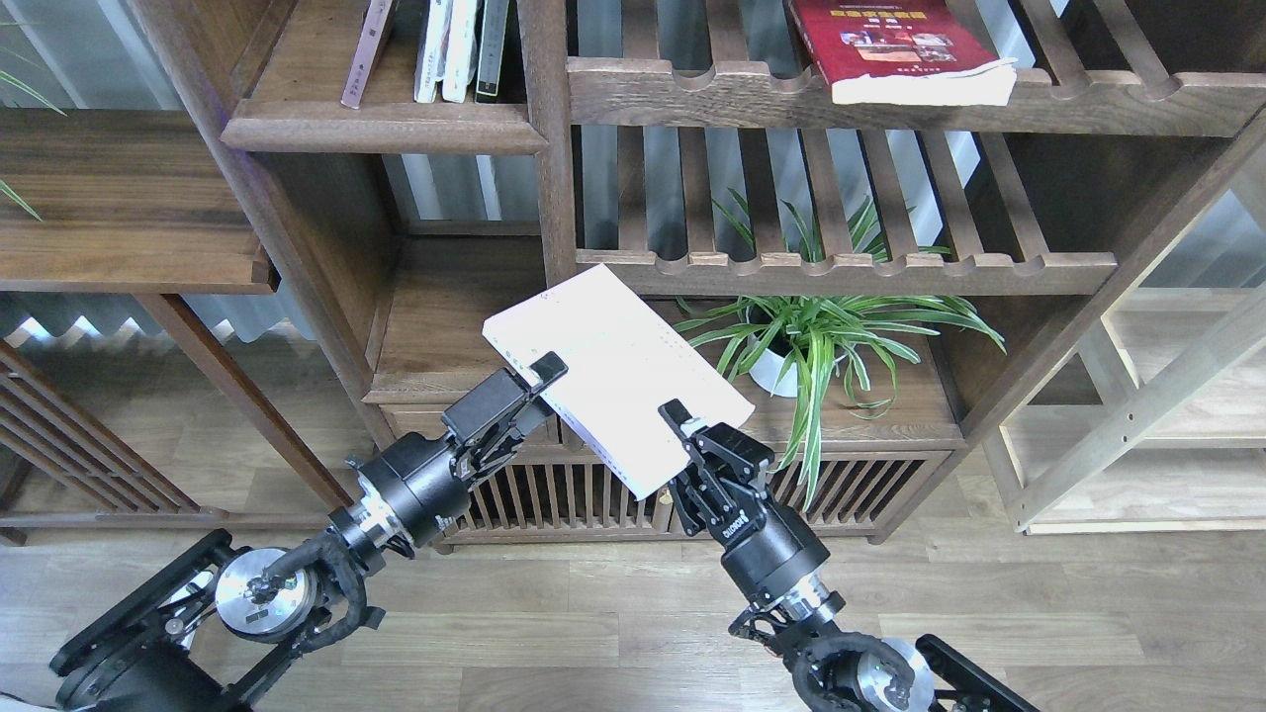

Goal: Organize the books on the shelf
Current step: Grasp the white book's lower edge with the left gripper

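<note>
A white book [613,371] hangs tilted in the air in front of the bookcase's lower middle. My right gripper [684,432] is shut on its lower right corner. My left gripper [541,384] is open, with one finger over the book's left edge and one under it. A red book with a yellow title [890,44] lies flat on the upper slatted shelf. The solid dark-brown shelf [386,127] is at the upper left, with several upright books [457,49] and a leaning mauve one [366,49]. The red book has a maroon cover.
A potted spider plant [821,336] stands in the lower right compartment, just right of the book. The bookcase's upright post [554,198] is behind the book. Slatted cabinet doors [584,494] are below. A light wooden frame [1137,415] stands at the right.
</note>
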Robot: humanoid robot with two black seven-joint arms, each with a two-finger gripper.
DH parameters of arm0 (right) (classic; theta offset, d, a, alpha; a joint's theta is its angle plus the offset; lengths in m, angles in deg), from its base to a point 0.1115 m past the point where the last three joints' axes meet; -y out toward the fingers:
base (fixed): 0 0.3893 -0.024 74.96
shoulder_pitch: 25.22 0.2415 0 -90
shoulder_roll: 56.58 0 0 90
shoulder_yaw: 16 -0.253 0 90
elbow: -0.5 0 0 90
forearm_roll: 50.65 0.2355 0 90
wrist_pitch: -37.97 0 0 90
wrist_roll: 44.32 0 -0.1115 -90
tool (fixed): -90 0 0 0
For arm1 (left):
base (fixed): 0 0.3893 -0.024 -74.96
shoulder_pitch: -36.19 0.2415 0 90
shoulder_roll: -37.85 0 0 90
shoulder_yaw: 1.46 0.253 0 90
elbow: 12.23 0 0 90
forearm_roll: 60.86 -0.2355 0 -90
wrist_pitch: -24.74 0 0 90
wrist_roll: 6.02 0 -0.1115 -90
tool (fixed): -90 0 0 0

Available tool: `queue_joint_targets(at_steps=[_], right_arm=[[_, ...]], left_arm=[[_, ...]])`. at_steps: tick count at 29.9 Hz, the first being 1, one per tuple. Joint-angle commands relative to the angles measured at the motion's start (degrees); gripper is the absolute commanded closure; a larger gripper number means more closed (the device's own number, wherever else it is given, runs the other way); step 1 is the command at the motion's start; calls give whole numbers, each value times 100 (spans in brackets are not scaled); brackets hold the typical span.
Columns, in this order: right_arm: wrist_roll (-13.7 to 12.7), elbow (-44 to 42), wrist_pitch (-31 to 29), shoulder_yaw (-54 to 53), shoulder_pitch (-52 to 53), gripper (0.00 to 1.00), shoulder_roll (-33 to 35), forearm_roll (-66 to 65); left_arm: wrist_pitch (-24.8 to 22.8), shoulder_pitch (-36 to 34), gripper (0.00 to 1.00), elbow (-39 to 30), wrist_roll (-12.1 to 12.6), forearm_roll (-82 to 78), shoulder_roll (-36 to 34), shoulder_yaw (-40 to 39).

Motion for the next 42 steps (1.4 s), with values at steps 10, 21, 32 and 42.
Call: queue_joint_targets(at_steps=[10,21,32,42], right_arm=[[-1,66,0,237,0,94,-120,-146],[-1,75,0,246,-9,92,-146,-190],[-1,136,0,237,-9,92,-146,-199],[-1,136,0,237,-9,92,-190,-199]], left_arm=[[175,-42,2,75,-67,-62,188,27],[87,64,32,66,-67,-177,161,-16],[149,11,47,75,-93,-203,249,-25],[78,64,78,75,-207,-203,241,-43]])
